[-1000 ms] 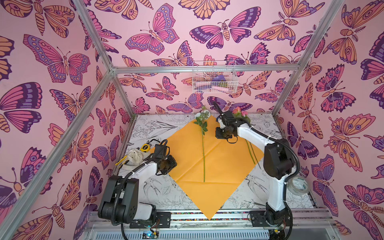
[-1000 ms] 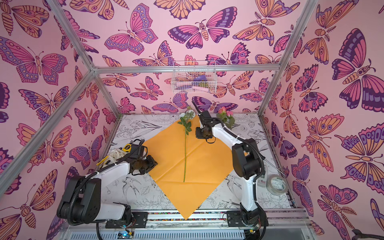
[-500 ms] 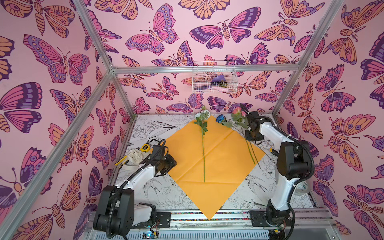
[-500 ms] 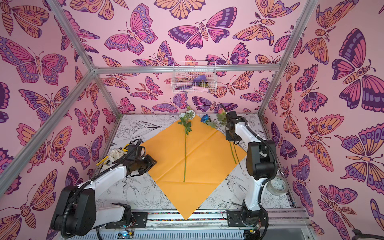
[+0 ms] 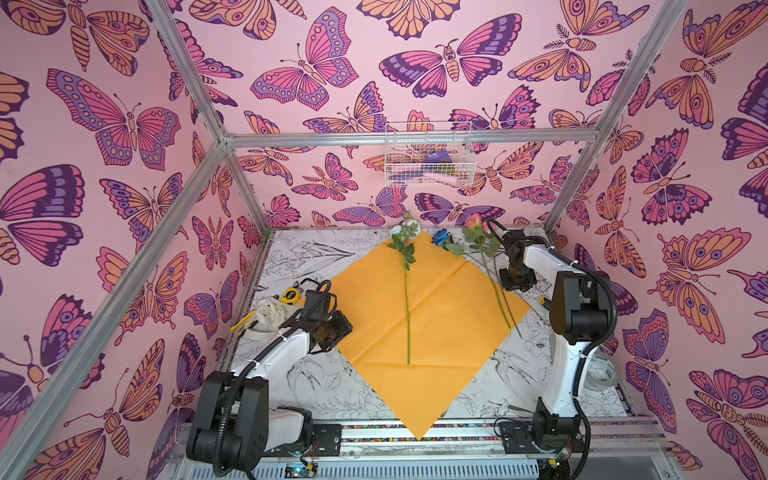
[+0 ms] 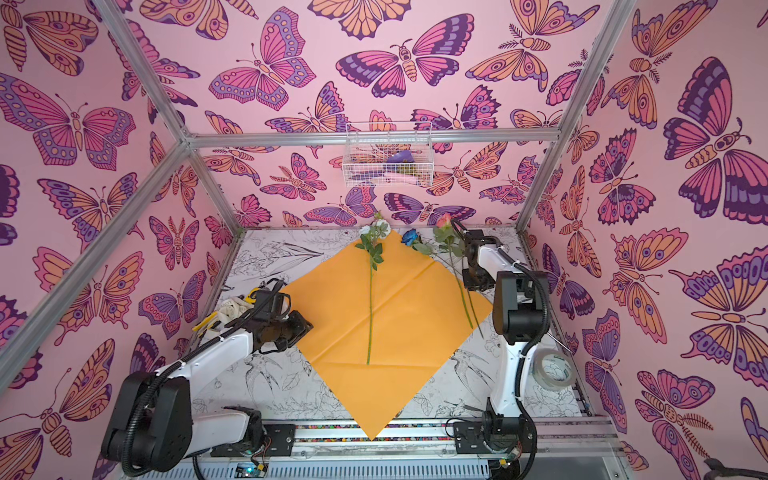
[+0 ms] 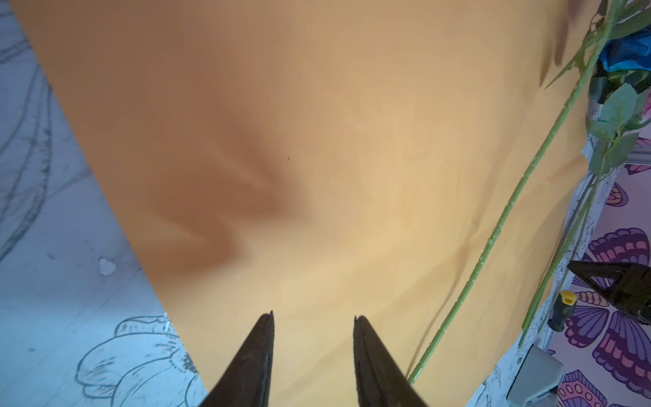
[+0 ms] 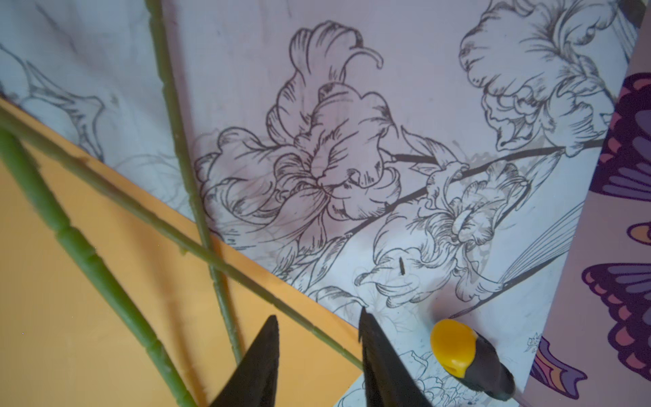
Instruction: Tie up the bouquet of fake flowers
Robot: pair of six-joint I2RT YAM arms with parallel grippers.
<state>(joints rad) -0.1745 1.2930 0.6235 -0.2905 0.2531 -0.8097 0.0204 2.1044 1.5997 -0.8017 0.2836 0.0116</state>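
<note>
The orange wrapping paper (image 5: 440, 332) lies flat as a diamond in both top views. A white-bloomed flower (image 5: 406, 291) lies along its middle. A blue bloom (image 5: 440, 237) and a pink bloom (image 5: 473, 222) lie past the back corner, their stems (image 5: 496, 291) running along the paper's right edge. My left gripper (image 5: 338, 328) sits at the paper's left corner; in the left wrist view it (image 7: 313, 317) is open over bare orange paper. My right gripper (image 5: 515, 280) points down beside the right stems. In the right wrist view it (image 8: 318, 322) is open, with a thin stem (image 8: 218, 260) crossing under its tips.
A wire basket (image 5: 428, 156) hangs on the back wall. A yellow tape measure (image 5: 291, 295), a cream bundle (image 5: 270, 313) and a yellow-handled tool (image 5: 243, 322) lie by the left wall. A tape roll (image 5: 598, 370) sits front right. A yellow-and-black tool (image 8: 465, 356) lies near the right gripper.
My right gripper swung from over the paper's back middle to the right edge beside the two stems, and its jaws widened. The blue bloom now shows. The left gripper barely shifted.
</note>
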